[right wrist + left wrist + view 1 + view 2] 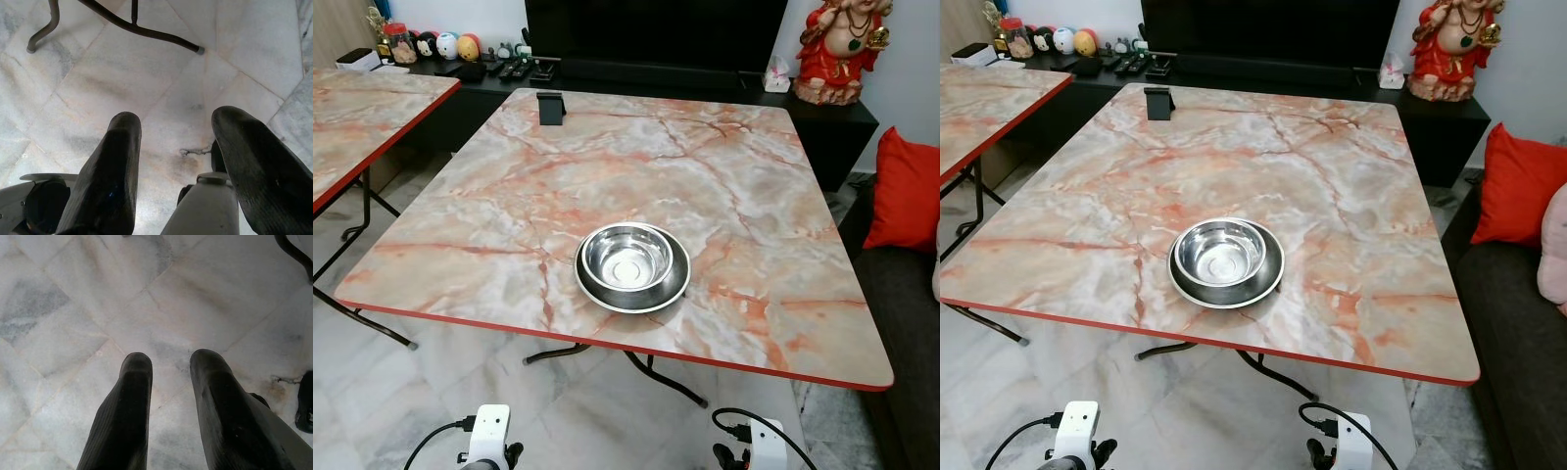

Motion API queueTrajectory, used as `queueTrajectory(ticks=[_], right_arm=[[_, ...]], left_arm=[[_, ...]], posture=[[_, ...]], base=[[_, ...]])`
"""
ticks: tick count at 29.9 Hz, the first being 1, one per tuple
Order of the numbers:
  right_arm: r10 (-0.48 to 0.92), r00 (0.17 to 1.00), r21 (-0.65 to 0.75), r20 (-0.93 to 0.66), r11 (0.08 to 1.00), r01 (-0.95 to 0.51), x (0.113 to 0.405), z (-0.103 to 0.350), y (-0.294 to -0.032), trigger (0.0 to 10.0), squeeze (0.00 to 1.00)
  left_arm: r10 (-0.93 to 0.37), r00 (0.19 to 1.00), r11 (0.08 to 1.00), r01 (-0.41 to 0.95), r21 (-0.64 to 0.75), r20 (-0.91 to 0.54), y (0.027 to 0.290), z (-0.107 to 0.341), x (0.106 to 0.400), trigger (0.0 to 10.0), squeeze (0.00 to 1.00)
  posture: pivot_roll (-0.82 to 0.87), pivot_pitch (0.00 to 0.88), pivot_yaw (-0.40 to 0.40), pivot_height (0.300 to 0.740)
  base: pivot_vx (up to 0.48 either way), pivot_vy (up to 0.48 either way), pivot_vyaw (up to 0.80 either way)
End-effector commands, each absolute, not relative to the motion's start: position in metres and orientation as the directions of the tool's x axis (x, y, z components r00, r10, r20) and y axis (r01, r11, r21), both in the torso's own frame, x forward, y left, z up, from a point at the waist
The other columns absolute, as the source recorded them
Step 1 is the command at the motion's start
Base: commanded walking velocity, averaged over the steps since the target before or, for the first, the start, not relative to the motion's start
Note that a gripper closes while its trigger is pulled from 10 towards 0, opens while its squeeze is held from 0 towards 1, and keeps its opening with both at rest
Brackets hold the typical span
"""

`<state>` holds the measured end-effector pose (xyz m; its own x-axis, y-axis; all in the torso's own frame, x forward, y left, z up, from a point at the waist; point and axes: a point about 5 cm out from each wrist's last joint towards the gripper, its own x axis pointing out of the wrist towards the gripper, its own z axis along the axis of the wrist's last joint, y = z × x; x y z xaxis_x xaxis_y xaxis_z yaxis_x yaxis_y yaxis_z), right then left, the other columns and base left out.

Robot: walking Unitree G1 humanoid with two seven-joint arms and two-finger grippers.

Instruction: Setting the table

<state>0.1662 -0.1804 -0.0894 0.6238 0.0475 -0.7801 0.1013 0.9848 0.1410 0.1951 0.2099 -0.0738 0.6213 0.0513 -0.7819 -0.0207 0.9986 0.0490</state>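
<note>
Left gripper point(168, 364) and right gripper point(176, 129) hang low over the marble floor point(73, 308), fingers parted, empty; steel bowl point(628, 257) nests in plate point(677, 286) on table point(489, 215); no legible writing

Living-room surroundings beyond the setting.
A red figurine point(843, 47) stands on the dark cabinet point(822, 110) by a tissue box point(776, 76); a red cushion point(907, 191) leans on the sofa point(901, 323), and small toys point(445, 45) line the cabinet's far left above the marble floor point(98, 308).

Both head eyes look forward and down over the marble-patterned table point(509, 225) (sharing nearly everything); each wrist camera faces the marble floor point(73, 308) closely.
</note>
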Motion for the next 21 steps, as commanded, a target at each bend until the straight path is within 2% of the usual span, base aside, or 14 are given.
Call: queueTrajectory(ticks=[1, 21], right_arm=[[0.040, 0.623, 0.141, -0.781, 0.983, 0.114, 0.1653, -0.0898, -0.1813, 10.0, 0.00], [0.041, 0.623, 0.143, -0.781, 0.983, 0.115, 0.1653, -0.0899, -0.1805, 10.0, 0.00]], left_arm=[[0.055, 0.602, 0.998, -0.028, 0.047, -0.797, 0.2116, -0.0763, 0.1903, 10.0, 0.00], [0.055, 0.601, 0.998, -0.030, 0.047, -0.797, 0.2129, -0.0762, 0.1900, 10.0, 0.00]], posture=[[-0.05, 0.000, 0.024, 0.740], [-0.05, 0.000, 0.026, 0.740]], base=[[0.000, 0.364, 0.00], [0.000, 0.464, 0.00]])
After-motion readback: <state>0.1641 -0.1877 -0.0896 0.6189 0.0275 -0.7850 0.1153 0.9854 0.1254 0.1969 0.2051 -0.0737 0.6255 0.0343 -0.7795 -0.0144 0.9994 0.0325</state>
